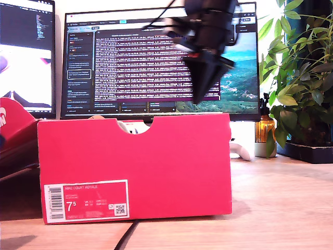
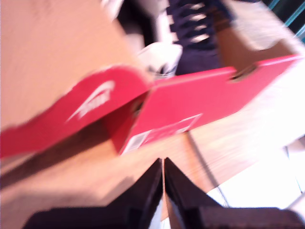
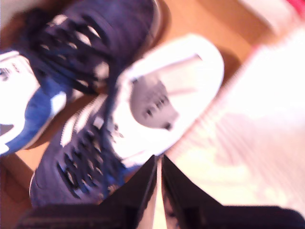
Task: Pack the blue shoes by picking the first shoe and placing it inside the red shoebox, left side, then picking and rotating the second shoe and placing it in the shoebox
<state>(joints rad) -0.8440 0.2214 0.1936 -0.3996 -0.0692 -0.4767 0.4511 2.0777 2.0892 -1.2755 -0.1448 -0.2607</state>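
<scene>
Both navy suede shoes (image 3: 90, 114) lie inside the bright red cardboard shoebox (image 1: 156, 166); both claws, closed and empty, look finished packing.

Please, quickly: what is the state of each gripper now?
My first gripper: closed, holding nothing.
My second gripper: closed, holding nothing.
</scene>
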